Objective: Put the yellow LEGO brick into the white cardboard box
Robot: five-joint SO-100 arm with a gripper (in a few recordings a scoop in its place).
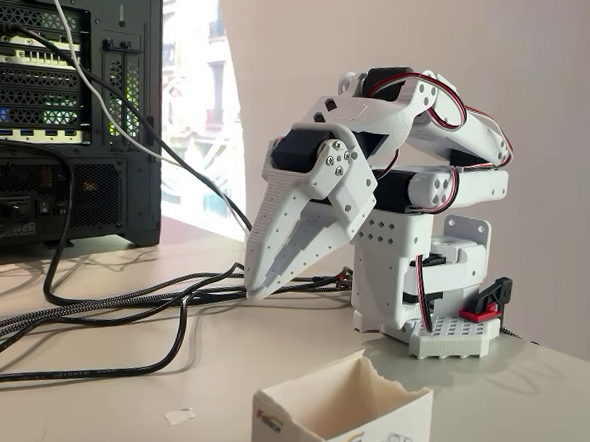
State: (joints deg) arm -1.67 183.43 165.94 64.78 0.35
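With the gripper (261, 289) folded down at frame centre, jaws pressed together and empty, behind and apart from the white cardboard box (343, 424) at bottom centre, no pickup is judged begun; the brick must first be located.

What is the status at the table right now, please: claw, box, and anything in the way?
Claw shut, empty, tip above the tabletop. White cardboard box open, up front, apart from claw. Black cables alongside claw; paper scrap left of box.
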